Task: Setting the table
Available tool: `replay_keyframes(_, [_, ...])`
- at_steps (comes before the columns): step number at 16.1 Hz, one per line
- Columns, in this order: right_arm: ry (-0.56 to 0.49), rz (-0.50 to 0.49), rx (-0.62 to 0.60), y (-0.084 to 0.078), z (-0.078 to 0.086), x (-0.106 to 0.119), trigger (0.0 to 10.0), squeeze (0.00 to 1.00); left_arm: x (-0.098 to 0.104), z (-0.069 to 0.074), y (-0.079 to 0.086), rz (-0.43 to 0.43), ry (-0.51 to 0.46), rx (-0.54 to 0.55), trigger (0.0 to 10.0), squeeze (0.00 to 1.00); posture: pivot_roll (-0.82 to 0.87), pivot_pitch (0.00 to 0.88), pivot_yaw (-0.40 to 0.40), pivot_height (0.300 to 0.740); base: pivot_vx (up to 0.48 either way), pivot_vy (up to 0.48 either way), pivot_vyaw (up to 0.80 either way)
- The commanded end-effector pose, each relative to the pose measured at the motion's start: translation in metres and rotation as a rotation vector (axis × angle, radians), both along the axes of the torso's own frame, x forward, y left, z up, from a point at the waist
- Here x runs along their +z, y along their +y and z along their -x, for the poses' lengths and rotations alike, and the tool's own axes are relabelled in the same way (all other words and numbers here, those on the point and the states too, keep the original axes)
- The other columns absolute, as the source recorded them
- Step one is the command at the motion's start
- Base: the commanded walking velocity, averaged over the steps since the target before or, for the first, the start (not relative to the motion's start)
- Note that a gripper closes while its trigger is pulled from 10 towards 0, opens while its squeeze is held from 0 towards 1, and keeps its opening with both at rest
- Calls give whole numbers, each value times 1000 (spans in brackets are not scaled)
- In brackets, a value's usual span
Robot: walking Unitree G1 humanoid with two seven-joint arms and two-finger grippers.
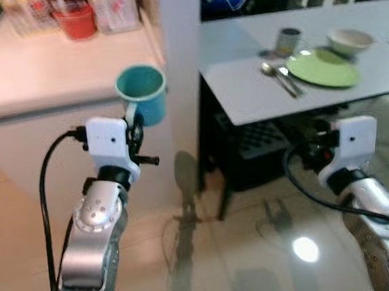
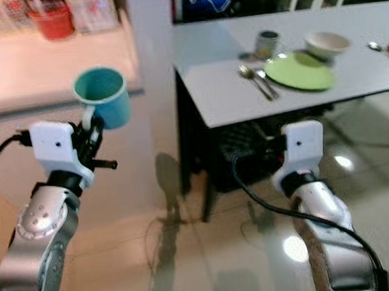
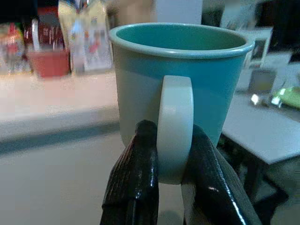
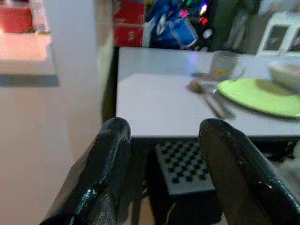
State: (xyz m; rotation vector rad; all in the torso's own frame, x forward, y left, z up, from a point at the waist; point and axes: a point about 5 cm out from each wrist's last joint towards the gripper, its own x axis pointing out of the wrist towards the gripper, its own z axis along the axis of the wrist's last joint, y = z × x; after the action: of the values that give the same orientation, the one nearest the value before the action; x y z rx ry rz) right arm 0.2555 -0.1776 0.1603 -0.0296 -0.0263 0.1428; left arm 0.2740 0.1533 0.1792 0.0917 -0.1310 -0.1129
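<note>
Left claw [image 1: 136, 127] pinches the teal mug [image 1: 142, 92] by its handle, upright, held raised in front of the counter — the table [image 1: 243, 80] with green plate [image 1: 322, 67] lies off to the right, nearer the right arm. Left wrist view: fingers [image 3: 136, 183] clamp the handle. Right wrist view: right claw [image 4: 164, 159] spread, empty, low before the table edge.

red tub [image 1: 76, 23] on pale counter [image 1: 31, 71], black crate [image 1: 256, 150] underneath table

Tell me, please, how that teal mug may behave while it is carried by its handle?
The teal mug looks rigid and empty, so probably light. The left gripper pinches only its handle, so it might swing or tilt. Its surface looks glossy, perhaps slippery.
</note>
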Motion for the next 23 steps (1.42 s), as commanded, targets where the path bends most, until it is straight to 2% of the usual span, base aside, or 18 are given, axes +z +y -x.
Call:
replay_keyframes(1, [-19, 7, -8, 1, 0, 4, 10000, 0, 4, -3, 4, 4, -18, 14, 10000, 0, 11, 42, -1, 740, 0, -458, 0])
replay_keyframes(3, [-25, 7, 2, 2, 1, 6, 10000, 0, 6, -4, 1, 7, -28, 11, 10000, 0, 6, 46, -14, 740, 0, -459, 0])
replay_keyframes(6, [-21, 24, 1, -2, -2, 4, 10000, 0, 2, 2, -4, -15, -19, 1, 10000, 0, 26, 40, -19, 740, 0, -463, 0])
replay_keyframes(10, [-41, 44, 5, 3, -1, 8, 10000, 0, 7, -6, 2, -11, -38, 13, 10000, 0, 0, 33, -16, 740, 0, -462, 0])
replay_keyframes(12, [-33, 77, -1, -6, 0, 6, 10000, 0, 6, -4, -5, -18, -41, -1, 10000, 0, 10, 26, -30, 740, 0, -461, 0])
replay_keyframes(14, [-30, 54, -41, -12, -3, 6, 10000, 0, 6, -2, -7, -32, -42, -7, 10000, 0, 13, 22, -34, 740, 0, -463, 284])
replay_keyframes(17, [-44, 37, -47, -6, -6, 9, 10000, 0, 8, -7, -3, -22, -53, 11, 10000, 0, -1, 26, -34, 740, 0, -463, 708])
replay_keyframes(20, [-31, 21, -67, -8, -6, 4, 10000, 0, 6, -3, -7, -28, -46, 5, 10000, 0, 12, 27, -35, 740, 0, -463, 0])
replay_keyframes(23, [-42, 24, -64, -3, -7, 6, 10000, 0, 7, -9, -3, -25, -48, 11, 10000, 0, -7, 28, -16, 740, 0, -463, 0])
